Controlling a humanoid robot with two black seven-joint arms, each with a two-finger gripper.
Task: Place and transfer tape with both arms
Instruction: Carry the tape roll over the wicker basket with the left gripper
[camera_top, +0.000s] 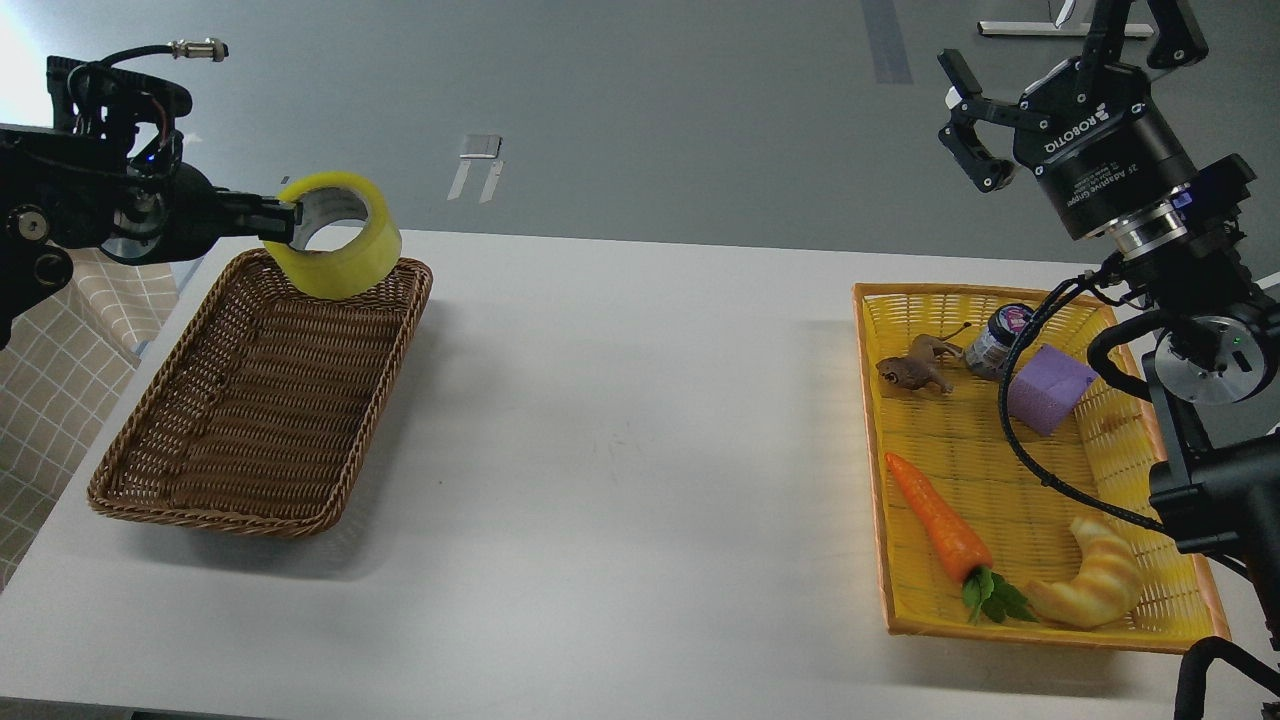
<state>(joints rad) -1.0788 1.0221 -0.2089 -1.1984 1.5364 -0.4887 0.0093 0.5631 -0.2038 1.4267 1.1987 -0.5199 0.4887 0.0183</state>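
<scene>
The tape (340, 250) is a wide yellowish roll with a grey-white core. My left gripper (283, 218) is shut on its near wall and holds it in the air over the far end of the brown wicker basket (250, 400). The roll is tilted, its hole facing up and towards me. My right gripper (962, 118) is open and empty, raised high above the far end of the yellow basket (1040, 480) at the right.
The yellow basket holds a brown toy animal (912, 370), a small jar (995, 340), a purple block (1048, 390), a toy carrot (940, 520) and a croissant toy (1095, 580). A checked cloth (50, 370) hangs at the left table edge. The white table (620, 450) spans between the baskets.
</scene>
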